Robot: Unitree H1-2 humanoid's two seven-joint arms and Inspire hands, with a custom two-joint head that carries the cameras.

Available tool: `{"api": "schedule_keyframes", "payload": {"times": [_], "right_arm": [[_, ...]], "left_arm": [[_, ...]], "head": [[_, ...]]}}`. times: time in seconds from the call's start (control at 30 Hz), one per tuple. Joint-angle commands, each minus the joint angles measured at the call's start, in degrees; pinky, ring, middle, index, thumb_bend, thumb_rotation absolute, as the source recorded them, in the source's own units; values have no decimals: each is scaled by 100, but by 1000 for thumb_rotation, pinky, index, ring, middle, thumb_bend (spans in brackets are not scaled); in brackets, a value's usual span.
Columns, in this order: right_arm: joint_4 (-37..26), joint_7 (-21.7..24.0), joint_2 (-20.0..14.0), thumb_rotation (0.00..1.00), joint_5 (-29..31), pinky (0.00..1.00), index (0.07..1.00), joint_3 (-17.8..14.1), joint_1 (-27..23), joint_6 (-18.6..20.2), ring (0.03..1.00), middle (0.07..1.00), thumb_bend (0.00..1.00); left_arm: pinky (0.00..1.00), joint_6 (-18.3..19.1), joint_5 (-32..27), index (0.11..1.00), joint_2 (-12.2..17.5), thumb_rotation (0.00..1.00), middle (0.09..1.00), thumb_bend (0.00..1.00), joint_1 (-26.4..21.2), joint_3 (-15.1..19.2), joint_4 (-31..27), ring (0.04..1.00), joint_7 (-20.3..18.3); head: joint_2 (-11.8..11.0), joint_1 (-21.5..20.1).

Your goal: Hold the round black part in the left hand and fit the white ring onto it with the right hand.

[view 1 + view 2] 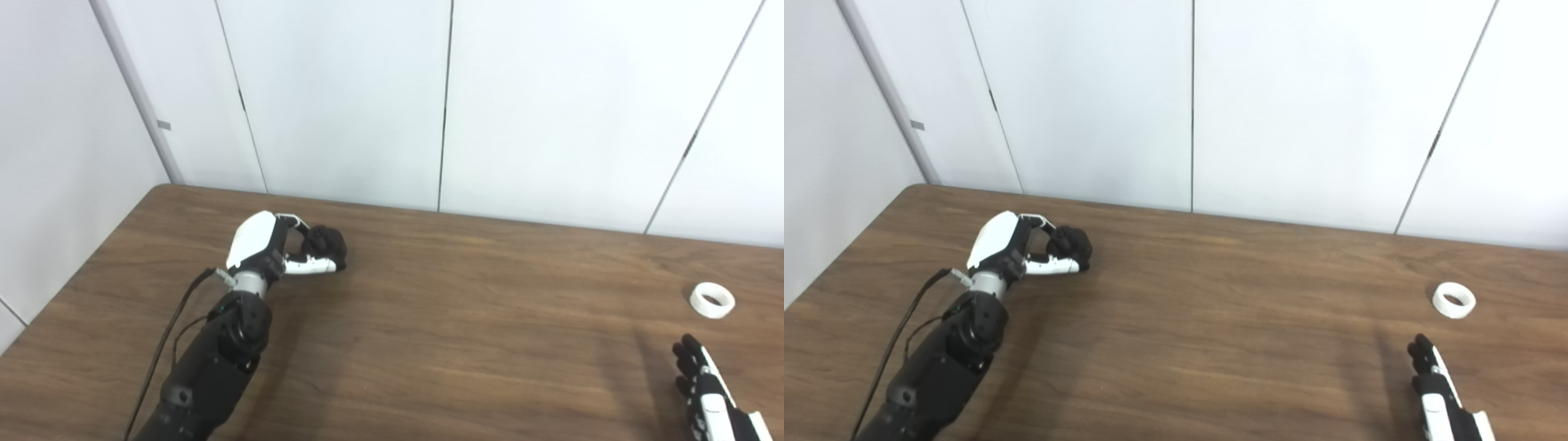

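My left hand (278, 245) lies on the far left part of the brown table (459, 318), its fingers and thumb closed around the round black part (326, 244), which is mostly hidden by the fingers; the left hand (1020, 250) and the part (1070, 242) also show in the right eye view. The white ring (712, 300) lies flat on the table at the right, also seen in the right eye view (1454, 299). My right hand (704, 386) is low at the bottom right, fingers extended and apart, empty, a short way in front of the ring.
White wall panels (429, 92) stand behind the table's far edge. A black cable (165, 343) runs along my left forearm. The table's left edge runs diagonally near my left arm.
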Motion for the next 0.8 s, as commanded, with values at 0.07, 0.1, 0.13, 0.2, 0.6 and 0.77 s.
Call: {"api": "schedule_keyframes", "payload": {"times": [0.07, 0.1, 0.13, 0.2, 0.6, 0.77], "right_arm": [[-199, -82, 45, 1000, -48, 1000, 959, 26, -64, -142, 995, 957, 330], [-197, -82, 52, 1000, -42, 1000, 963, 36, -65, -145, 998, 961, 326], [-186, -85, 58, 1000, -28, 1000, 966, 38, -67, -155, 998, 962, 329], [-160, -103, 87, 1000, 0, 1000, 964, 42, -68, -171, 996, 960, 350], [-26, -230, 142, 1000, -153, 1000, 928, 195, -52, -356, 980, 942, 423], [-25, -286, 137, 1000, -286, 1000, 920, 252, -27, -355, 975, 941, 454]], "left_arm": [[875, 84, 191, 485, -84, 49, 788, 523, 99, 15, -724, 879, 7], [878, 51, 182, 485, -126, 51, 791, 523, 182, 9, -870, 880, 1], [879, 25, 182, 485, -167, 50, 794, 523, 253, 3, -993, 880, 0], [866, 25, 293, 485, -258, 51, 795, 523, 422, -64, -1272, 876, 13], [964, -203, 1284, 486, -483, 54, 811, 522, 1102, -772, -2418, 891, -376], [954, -345, 1636, 485, -581, 55, 803, 523, 1306, -1038, -2598, 883, -483]], "head": [[32, -53], [50, -101], [50, -101], [83, -173], [246, -532], [337, -681]]}}
